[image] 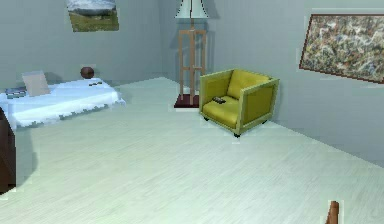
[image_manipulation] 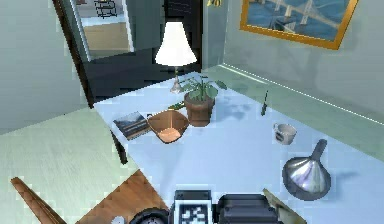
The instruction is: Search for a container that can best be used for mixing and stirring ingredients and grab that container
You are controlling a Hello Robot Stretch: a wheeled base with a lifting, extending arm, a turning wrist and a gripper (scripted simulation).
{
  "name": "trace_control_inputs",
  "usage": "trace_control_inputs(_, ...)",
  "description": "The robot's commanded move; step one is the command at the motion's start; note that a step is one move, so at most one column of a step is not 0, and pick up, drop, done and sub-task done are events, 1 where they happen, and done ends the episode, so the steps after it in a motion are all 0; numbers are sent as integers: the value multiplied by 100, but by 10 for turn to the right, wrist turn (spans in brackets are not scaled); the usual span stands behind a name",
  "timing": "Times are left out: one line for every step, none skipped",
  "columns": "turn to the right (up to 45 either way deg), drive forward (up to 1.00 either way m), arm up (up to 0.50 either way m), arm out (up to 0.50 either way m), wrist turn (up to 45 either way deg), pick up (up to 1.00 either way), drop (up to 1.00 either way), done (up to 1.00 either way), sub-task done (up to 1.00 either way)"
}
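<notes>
A shiny metal bowl [image_manipulation: 307, 177] stands on the pale blue tabletop [image_manipulation: 240, 140] at the arm side view's right, with a grey utensil leaning out of it. An orange-brown bowl-shaped container [image_manipulation: 168, 126] sits further left beside a potted plant [image_manipulation: 199, 100]. A small white cup [image_manipulation: 284, 133] stands between them. At the bottom edge I see the arm's white marker square [image_manipulation: 195, 211], and right of it the gripper's dark body [image_manipulation: 150, 216]. Its far end is cut off, so I cannot tell whether it holds anything.
A white-shaded lamp [image_manipulation: 174, 46] and a dark flat item [image_manipulation: 131, 126] stand on the table. A brown wooden surface [image_manipulation: 110, 200] lies at the lower left. Ahead are a yellow armchair [image: 238, 98], a bed [image: 60, 103], a wooden stand [image: 191, 62] and open pale floor.
</notes>
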Motion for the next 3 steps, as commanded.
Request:
trace_control_inputs(0,0,0,50,0,0,0,0,0)
trace_control_inputs(0,0,0,0,450,0,0,0,0)
trace_control_inputs(0,0,0,0,450,0,0,0,0)
